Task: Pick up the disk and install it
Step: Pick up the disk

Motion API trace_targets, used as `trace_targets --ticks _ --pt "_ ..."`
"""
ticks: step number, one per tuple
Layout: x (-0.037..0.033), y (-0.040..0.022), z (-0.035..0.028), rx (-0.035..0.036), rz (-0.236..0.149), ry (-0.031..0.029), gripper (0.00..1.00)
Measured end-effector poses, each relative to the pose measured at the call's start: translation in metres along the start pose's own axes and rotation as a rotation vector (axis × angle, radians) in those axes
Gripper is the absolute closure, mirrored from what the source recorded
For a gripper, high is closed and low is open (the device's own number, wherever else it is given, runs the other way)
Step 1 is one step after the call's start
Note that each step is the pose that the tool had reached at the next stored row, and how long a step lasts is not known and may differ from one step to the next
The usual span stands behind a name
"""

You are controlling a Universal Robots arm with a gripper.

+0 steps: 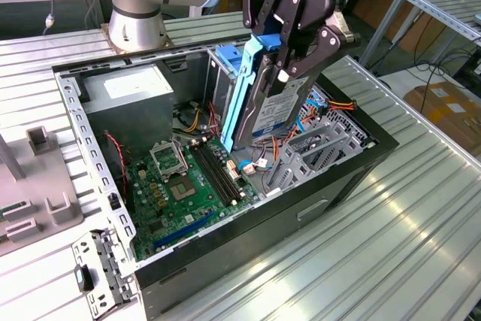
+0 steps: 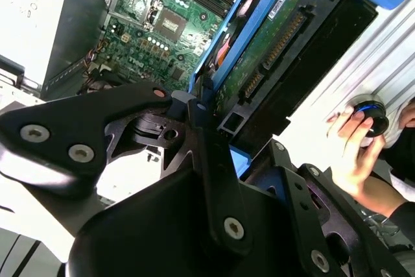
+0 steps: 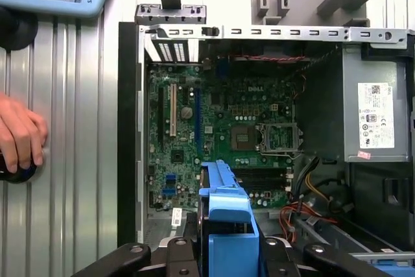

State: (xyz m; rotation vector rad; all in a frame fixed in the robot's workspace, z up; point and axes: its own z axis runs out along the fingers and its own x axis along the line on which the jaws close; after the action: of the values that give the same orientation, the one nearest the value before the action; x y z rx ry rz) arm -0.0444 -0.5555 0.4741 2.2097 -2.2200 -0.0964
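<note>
disk (image 1: pixel 272 114) is in the air, stood on end and tilted a bit, with its lower end dipped inside the open case (image 1: pixel 75 122). In the exterior view it's at roughly 1 o'clock from the motherboard (image 1: pixel 176 186), label face toward the camera, blue frame along its 9 o'clock edge. Can't tell if the lower end touches anything down there. gripper (image 1: pixel 287 62) has it: jaws closed part-way, stopped by the drive body, clamped near the upper end, nothing else in them. Second wrist view shows the disk (image 2: pixel 272 37) with green circuit board and connector bare on one face, and the gripper (image 2: pixel 201 118) pinching just beside that. First wrist view has the disk (image 3: pixel 227 209) by its blue frame between the fingers (image 3: pixel 174 246). Handling, my read: dense and heavy for its size, fully stiff, and smooth metal, so it can slip under a light grip. Plastic frame flexes; board and connector are the fragile bits, and it won't like knocks. Best hold is across the long metal sides or frame rails, off the board. Around it in the exterior view: power supply (image 1: pixel 128 99) at 9 o'clock, cables (image 1: pixel 331 103) at 3 o'clock, grey drive cage (image 1: pixel 316 148) at 4 o'clock. A person's hand (image 3: pixel 19 137) is on the table (image 1: pixel 391 246), apart from the case.
</note>
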Motion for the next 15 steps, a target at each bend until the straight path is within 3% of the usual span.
trace_targets --ticks 15 --pt "0.004 -0.0176 -0.0007 -0.0011 0.0 0.0 0.63"
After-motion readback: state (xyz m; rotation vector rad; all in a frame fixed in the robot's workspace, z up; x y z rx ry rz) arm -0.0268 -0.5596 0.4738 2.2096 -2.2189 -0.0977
